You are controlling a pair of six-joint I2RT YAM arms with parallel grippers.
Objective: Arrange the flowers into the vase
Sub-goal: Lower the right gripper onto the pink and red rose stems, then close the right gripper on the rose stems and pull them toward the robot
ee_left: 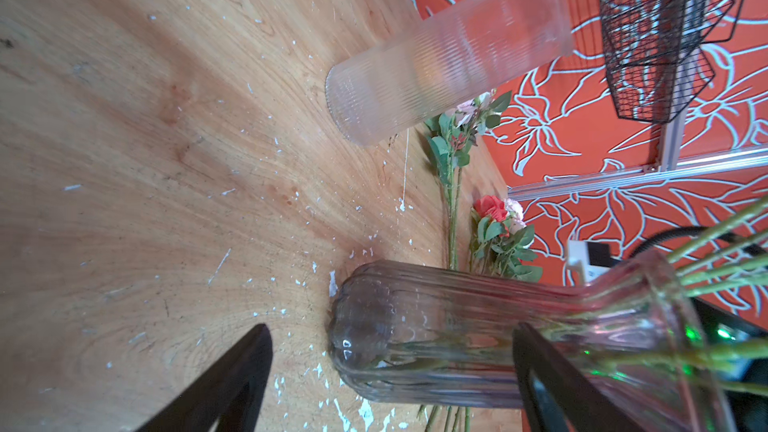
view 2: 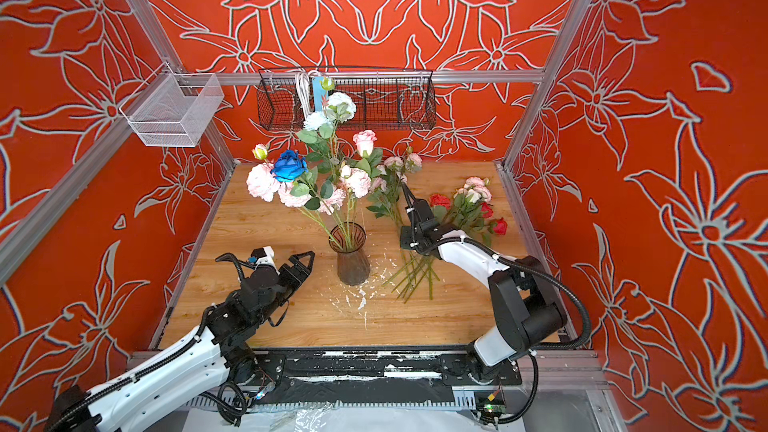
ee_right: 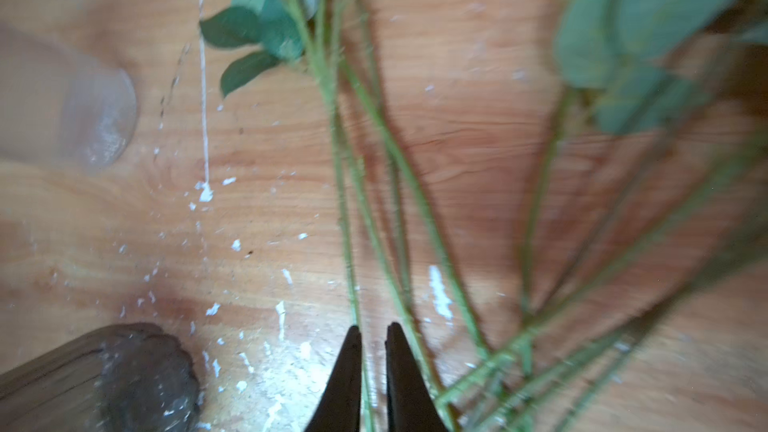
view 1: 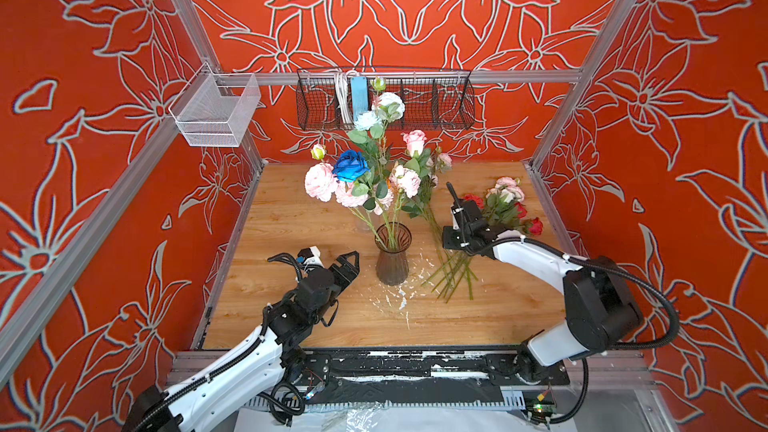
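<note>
While most of the flowers (view 1: 320, 180) already stand in the smoky glass vase (view 1: 392, 261) mid-worktop (view 1: 291, 218), a loose bunch (view 1: 505, 205) lies flat just right of it, stems fanned toward the front edge. Right gripper (ee_right: 371, 334) hangs over those stems, jaws nearly together with only a slit left. One green stem (ee_right: 345, 222) shows through the slit, can't tell if it's actually pinched. Left gripper (view 1: 355, 264) sits wide open and empty just left of the vase, not touching it

Bright, even light (right wrist view blurred)
</note>
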